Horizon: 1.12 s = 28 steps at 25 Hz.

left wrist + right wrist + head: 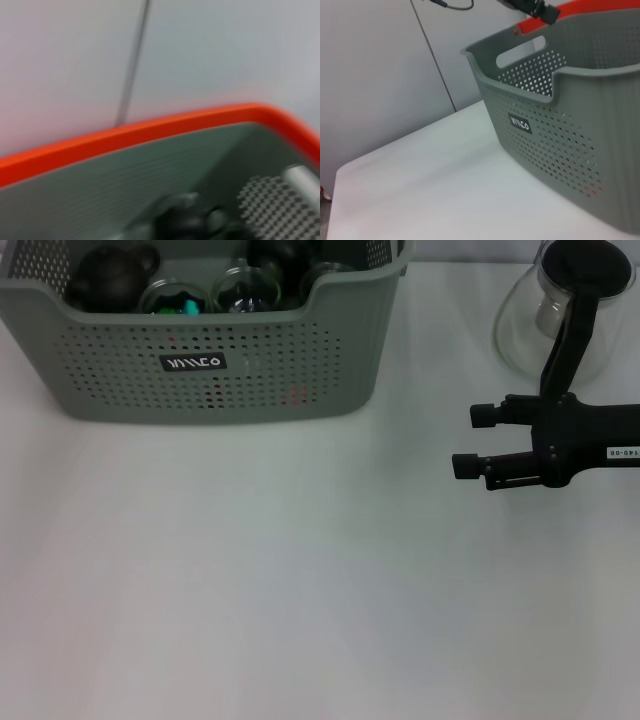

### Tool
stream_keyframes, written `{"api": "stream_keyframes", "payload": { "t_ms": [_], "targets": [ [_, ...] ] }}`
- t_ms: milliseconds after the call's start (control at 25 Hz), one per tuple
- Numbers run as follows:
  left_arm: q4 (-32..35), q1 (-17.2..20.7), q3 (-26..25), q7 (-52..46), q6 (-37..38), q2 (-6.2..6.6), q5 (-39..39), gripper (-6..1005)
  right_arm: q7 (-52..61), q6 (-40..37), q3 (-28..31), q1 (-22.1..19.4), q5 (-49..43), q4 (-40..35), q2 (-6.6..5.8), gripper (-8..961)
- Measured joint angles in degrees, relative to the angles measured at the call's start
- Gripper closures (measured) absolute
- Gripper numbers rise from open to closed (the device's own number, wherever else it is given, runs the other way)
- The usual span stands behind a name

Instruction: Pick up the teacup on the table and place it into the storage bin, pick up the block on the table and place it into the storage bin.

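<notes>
The grey-green storage bin (200, 360) stands at the far left of the table; it also shows in the right wrist view (560, 125). Inside it are a dark teapot (110, 275), glass teacups (240, 288) and a teal block (188, 307) lying in one cup. My right gripper (472, 440) is open and empty, hovering over the table to the right of the bin. A black part of my left gripper (535, 7) shows above the bin's far rim. The left wrist view looks down into the bin's inside (125, 185).
A glass carafe (560, 310) with a black handle stands at the far right, just behind my right arm. An orange edge (150, 130) runs along the bin's far rim. The white table (300, 590) stretches in front of the bin.
</notes>
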Motion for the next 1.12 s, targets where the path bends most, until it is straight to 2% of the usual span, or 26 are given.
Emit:
{"api": "stream_keyframes", "payload": {
  "t_ms": [120, 240, 320, 440, 520, 600, 720, 800, 920, 960, 1000, 1120],
  "targets": [
    [3.8, 1.7, -1.2, 3.3, 7.9, -0.43, -8.8, 441, -0.3, -1.3, 0.1, 0.1, 0.1, -0.1, -0.32, 37],
    [6.2, 5.4, -2.6, 12.7, 21.6, -1.82, -26.4, 325, -1.4, -3.9, 0.7, 0.4, 0.3, -0.1, -0.58, 37],
    [5.6, 7.3, -2.5, 18.4, 27.9, -2.89, -32.9, 249, -2.4, -5.7, 1.6, 0.4, 0.4, -0.2, -0.72, 37],
    [2.8, 10.8, -1.9, 27.4, 33.1, -5.06, -35.3, 143, -3.7, -8.2, 2.3, 0.5, 0.4, -0.2, -0.83, 37],
    [0.3, 13.4, -1.2, 32.9, 33.7, -6.46, -35.0, 76, -4.0, -9.5, 2.4, 0.5, 0.4, -0.2, -0.83, 37],
    [-3.3, 16.1, -0.4, 38.1, 33.3, -6.92, -34.7, 43, -4.3, -10.5, 2.4, 0.5, 0.3, -0.2, -0.68, 37],
    [-10.0, 19.1, -0.3, 44.4, 31.4, -5.70, -34.3, 44, -5.2, -10.5, 2.0, 0.7, 0.1, 0.0, -0.21, 38],
    [-16.0, 20.3, -0.5, 48.2, 29.2, -3.93, -34.2, 44, -6.2, -9.9, 1.8, 1.3, 0.0, 0.3, 0.36, 38],
    [-24.0, 21.0, -0.8, 54.1, 25.2, -2.00, -34.1, 45, -7.5, -7.6, 1.7, 2.4, -1.1, 0.5, 1.94, 38],
    [-26.0, 21.1, -0.8, 55.9, 23.8, -1.69, -34.1, 45, -7.8, -5.5, 1.7, 3.6, -2.8, 0.5, 3.04, 38],
    [-27.8, 21.1, -0.8, 57.8, 22.4, -1.52, -34.1, 45, -7.8, -5.5, 1.7, 3.6, -2.8, 0.5, 3.04, 38],
    [-30.3, 21.2, -0.6, 60.7, 19.2, -1.75, -33.3, 46, -7.8, -3.1, 1.7, 5.4, -5.3, 0.5, 4.53, 38]
  ]
}}
